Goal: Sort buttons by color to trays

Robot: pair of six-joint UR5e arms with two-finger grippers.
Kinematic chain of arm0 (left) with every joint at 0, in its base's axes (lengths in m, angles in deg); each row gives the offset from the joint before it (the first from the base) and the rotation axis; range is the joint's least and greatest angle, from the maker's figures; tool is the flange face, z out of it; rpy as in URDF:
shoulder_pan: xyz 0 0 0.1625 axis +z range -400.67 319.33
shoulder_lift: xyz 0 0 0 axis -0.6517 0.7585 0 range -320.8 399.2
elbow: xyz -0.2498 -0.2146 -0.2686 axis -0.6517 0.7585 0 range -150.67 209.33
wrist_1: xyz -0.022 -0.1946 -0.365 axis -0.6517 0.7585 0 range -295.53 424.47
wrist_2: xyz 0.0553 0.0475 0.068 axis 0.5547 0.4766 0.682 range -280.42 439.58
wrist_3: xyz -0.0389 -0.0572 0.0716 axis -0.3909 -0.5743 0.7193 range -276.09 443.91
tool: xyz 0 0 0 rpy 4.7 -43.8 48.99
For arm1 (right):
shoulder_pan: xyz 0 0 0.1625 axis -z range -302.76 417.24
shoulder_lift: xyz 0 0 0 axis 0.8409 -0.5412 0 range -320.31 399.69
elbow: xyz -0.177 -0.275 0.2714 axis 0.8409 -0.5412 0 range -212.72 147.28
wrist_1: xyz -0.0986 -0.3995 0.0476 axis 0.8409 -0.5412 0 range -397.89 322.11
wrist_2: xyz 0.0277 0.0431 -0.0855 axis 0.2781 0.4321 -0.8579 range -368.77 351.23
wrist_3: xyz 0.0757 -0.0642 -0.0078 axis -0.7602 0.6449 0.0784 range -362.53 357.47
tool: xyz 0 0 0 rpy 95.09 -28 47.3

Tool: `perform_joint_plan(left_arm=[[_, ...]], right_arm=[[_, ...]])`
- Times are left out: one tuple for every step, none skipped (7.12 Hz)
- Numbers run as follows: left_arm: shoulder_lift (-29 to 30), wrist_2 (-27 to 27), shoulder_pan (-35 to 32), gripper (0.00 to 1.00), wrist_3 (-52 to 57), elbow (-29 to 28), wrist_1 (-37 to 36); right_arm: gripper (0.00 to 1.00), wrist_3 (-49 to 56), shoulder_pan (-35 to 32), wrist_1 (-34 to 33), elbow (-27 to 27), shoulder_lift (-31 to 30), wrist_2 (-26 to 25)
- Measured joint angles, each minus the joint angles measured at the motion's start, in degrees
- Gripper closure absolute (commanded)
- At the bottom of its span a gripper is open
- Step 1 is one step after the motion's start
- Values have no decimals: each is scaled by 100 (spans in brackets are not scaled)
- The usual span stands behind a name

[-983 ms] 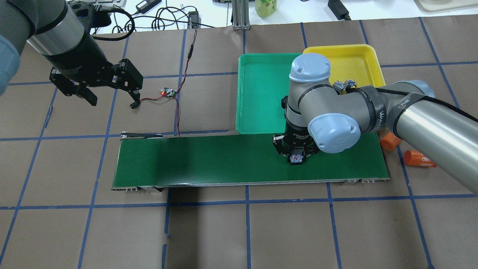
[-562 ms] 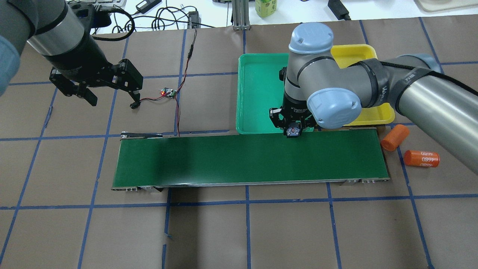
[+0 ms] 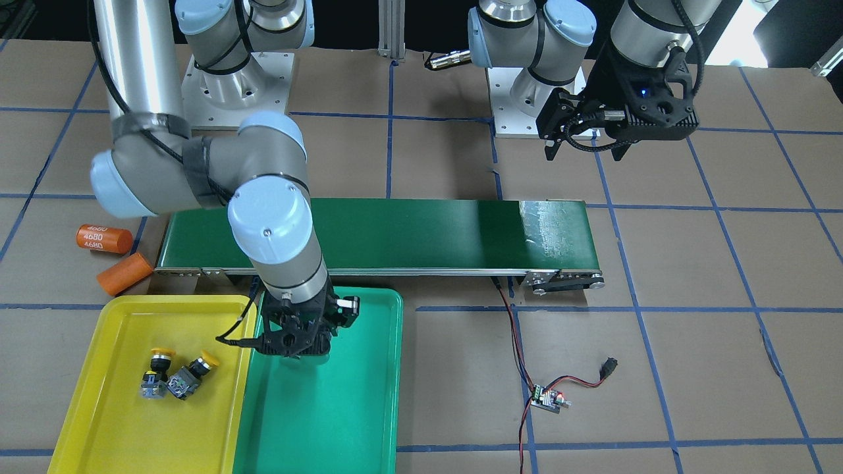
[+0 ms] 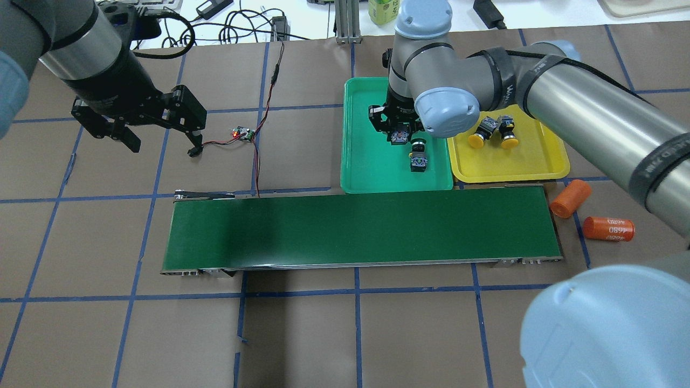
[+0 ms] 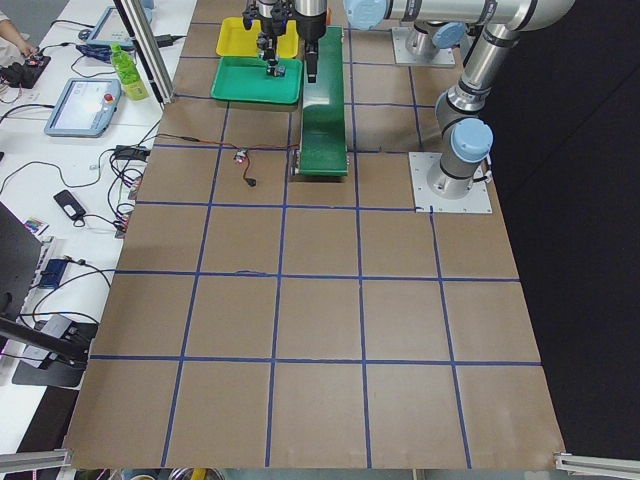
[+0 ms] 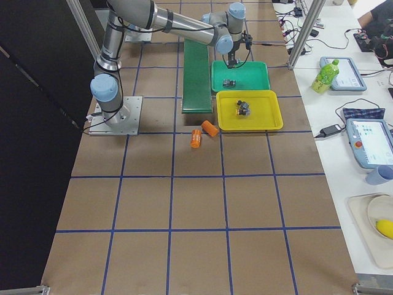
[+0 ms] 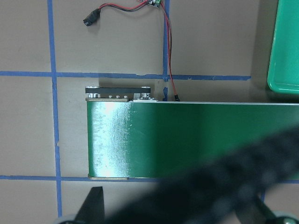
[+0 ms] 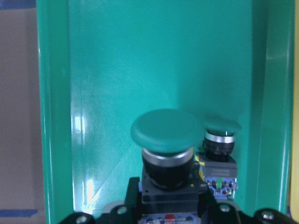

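Note:
My right gripper (image 4: pixel 399 134) is shut on a green button (image 8: pixel 163 133) and holds it over the green tray (image 4: pixel 366 161). A second green button (image 4: pixel 419 157) lies in that tray just beside it, and also shows in the right wrist view (image 8: pixel 219 140). Two yellow buttons (image 4: pixel 480 133) (image 4: pixel 506 136) lie in the yellow tray (image 4: pixel 517 161) next to the green one. My left gripper (image 4: pixel 161 143) is open and empty, high over the table far to the left. In the front-facing view the right gripper (image 3: pixel 299 342) hangs over the green tray (image 3: pixel 342 408).
A long dark-green conveyor belt (image 4: pixel 361 226) lies in front of the trays. Two orange cylinders (image 4: pixel 570 198) (image 4: pixel 609 228) lie off its right end. A small circuit board (image 4: pixel 243 133) with red and black wires lies left of the green tray.
My right gripper has carried the green button from over the belt, across the tray's near edge, to over the green tray. The left arm has not moved.

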Motion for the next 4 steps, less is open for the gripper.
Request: perform_joint_plan(left_arm=[[3, 0, 0, 0, 1, 3, 0], [4, 0, 0, 0, 3, 9, 0], [-4, 0, -2, 0, 1, 16, 0], [-17, -2, -5, 0, -6, 24, 0]], right_arm=[[0, 6, -5, -183, -42, 158, 8], [0, 9, -7, -279, -54, 243, 13], [0, 5, -7, -335, -55, 292, 20], [0, -2, 5, -342, -58, 268, 16]])
